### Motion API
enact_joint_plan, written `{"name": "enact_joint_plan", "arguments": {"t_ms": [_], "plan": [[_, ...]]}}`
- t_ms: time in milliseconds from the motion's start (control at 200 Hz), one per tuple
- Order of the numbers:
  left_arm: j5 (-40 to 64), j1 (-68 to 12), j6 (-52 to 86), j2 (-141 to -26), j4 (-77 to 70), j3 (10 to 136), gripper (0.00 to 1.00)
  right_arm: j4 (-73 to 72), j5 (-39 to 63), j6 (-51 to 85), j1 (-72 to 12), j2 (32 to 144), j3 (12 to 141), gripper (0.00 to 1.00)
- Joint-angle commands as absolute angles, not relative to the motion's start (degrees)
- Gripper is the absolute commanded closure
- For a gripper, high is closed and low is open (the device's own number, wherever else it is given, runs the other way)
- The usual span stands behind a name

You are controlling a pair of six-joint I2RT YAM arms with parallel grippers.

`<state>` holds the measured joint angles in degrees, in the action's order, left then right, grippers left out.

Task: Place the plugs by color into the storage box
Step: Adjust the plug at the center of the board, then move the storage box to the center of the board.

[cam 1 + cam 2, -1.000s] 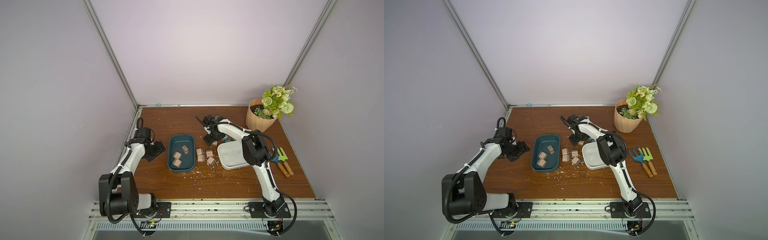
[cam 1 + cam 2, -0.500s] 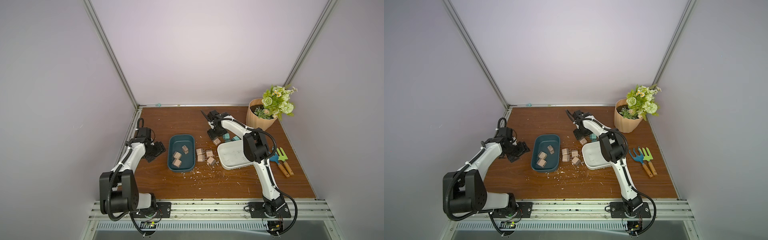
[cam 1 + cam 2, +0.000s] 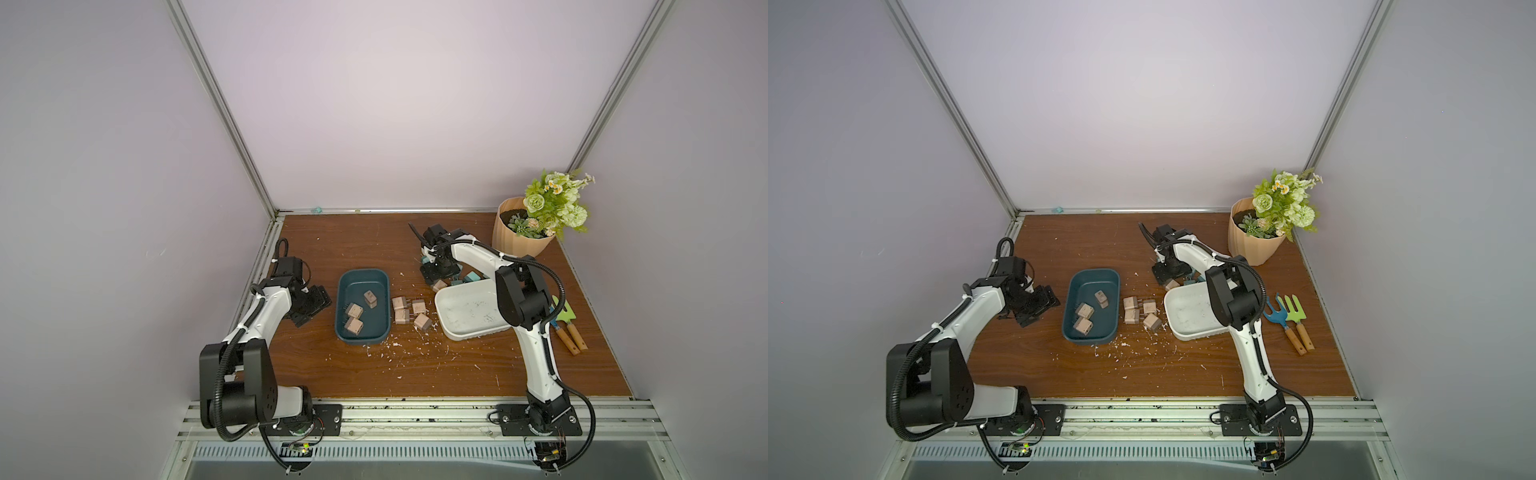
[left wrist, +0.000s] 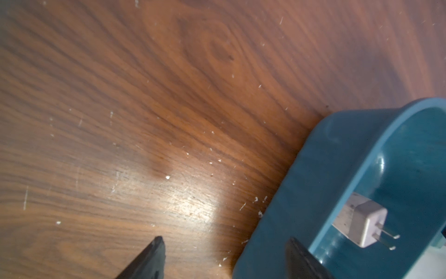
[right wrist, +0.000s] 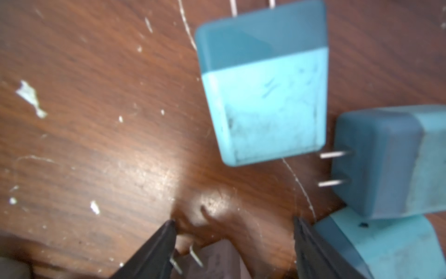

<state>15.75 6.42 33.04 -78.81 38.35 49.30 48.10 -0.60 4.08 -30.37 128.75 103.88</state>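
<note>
Narrowing of the jaws of the right gripper (image 5: 234,219) around a tan plug (image 5: 217,263), beside teal plugs (image 5: 265,108) toward the back edge of the worktop (image 3: 478,386), suggests pickup for the teal box (image 3: 341,291); whether they pinch it, I cannot tell.

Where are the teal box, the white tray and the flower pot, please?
teal box (image 3: 360,286): in a top view, bare far floor.
white tray (image 3: 461,309): in a top view, bare floor.
flower pot (image 3: 519,249): in a top view, ribbed outer wall.
</note>
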Motion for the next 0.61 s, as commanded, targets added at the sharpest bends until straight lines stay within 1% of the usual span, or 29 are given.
{"name": "enact_joint_plan", "arguments": {"t_ms": [0, 125, 360, 601], "plan": [[14.5, 6.9, 34.0, -78.0, 38.9, 48.6, 0.2, 48.1, 1.9, 4.3, -30.7, 125.3, 101.5, 0.21], [14.5, 6.9, 34.4, -77.9, 38.8, 48.6, 0.2, 48.3, 1.0, 4.0, -30.7, 123.8, 99.4, 0.2], [14.2, 6.9, 34.9, -77.9, 38.8, 48.6, 0.2, 46.4, 0.8, 5.5, -30.7, 117.4, 91.8, 0.08], [14.5, 6.9, 35.3, -78.9, 38.2, 48.7, 0.2, 45.6, 0.7, 6.8, -30.7, 110.7, 84.3, 0.04]]}}
